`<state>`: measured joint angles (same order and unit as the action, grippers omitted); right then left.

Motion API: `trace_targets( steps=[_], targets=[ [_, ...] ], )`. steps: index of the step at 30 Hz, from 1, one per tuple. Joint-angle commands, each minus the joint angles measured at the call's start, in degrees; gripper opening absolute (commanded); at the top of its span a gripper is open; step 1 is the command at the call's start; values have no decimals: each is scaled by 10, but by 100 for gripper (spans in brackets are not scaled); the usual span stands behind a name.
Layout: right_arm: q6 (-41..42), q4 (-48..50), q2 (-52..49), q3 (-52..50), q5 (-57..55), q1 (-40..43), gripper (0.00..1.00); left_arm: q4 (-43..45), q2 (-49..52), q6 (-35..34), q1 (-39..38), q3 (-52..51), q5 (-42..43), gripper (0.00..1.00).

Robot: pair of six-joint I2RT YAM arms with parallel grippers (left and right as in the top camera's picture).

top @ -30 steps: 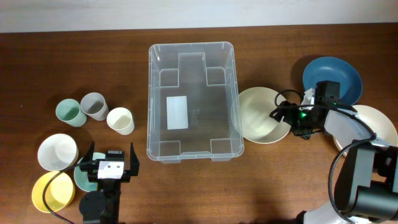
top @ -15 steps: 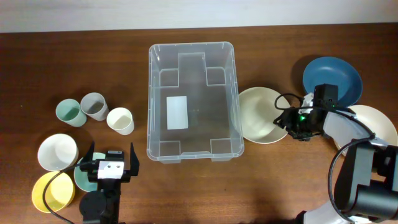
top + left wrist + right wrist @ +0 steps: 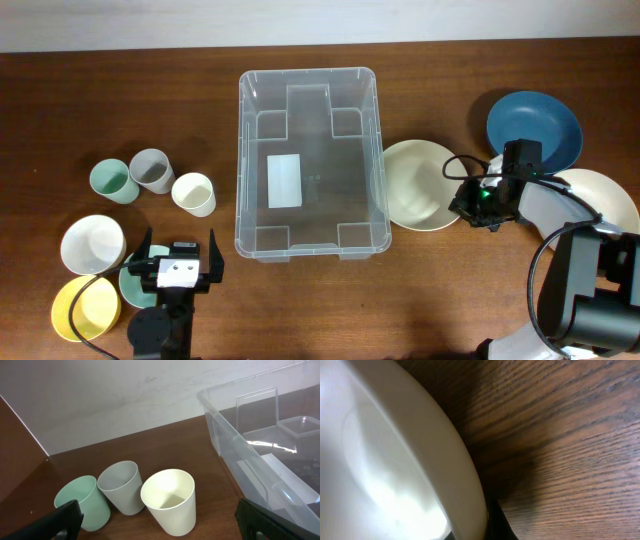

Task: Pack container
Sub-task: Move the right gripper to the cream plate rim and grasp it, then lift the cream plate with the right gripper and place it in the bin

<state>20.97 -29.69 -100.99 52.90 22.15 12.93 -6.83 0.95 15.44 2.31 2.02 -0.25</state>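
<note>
My right end effector (image 3: 466, 203) sits at the right rim of the shallow round cream bowl (image 3: 418, 185), toward the right edge of the wooden bench (image 3: 300, 310); whether it grips the rim I cannot tell. The large clear rectangular plastic container (image 3: 308, 74) stands mid-bench, just beside the bowl. My left end effector (image 3: 181, 242) hangs spread wide and empty near the front-left corner.

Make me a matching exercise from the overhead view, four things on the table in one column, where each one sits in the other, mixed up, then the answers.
Things:
1. container
2. blue bowl
3. yellow bowl
4. grey cup

Places:
A. lower left corner of the view
B. between the green cup and the cream cup
C. centre of the view
D. upper right of the view

Pairs: 1-C, 2-D, 3-A, 4-B
</note>
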Motion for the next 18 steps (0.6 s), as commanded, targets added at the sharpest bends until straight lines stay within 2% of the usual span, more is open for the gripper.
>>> trace_targets(
  steps=[1,7,10,18],
  targets=[
    [-3,8,-5,-6,-3,-2,4,2,-3,-4,-1,-5,5,100],
    [10,12,37,19,-4,-1,4,2,-3,-4,-1,-5,5,100],
    [37,10,106,43,-34,-1,4,2,-3,-4,-1,-5,5,100],
    [38,10,254,72,-58,-5,4,2,-3,-4,-1,-5,4,100]
  ],
)
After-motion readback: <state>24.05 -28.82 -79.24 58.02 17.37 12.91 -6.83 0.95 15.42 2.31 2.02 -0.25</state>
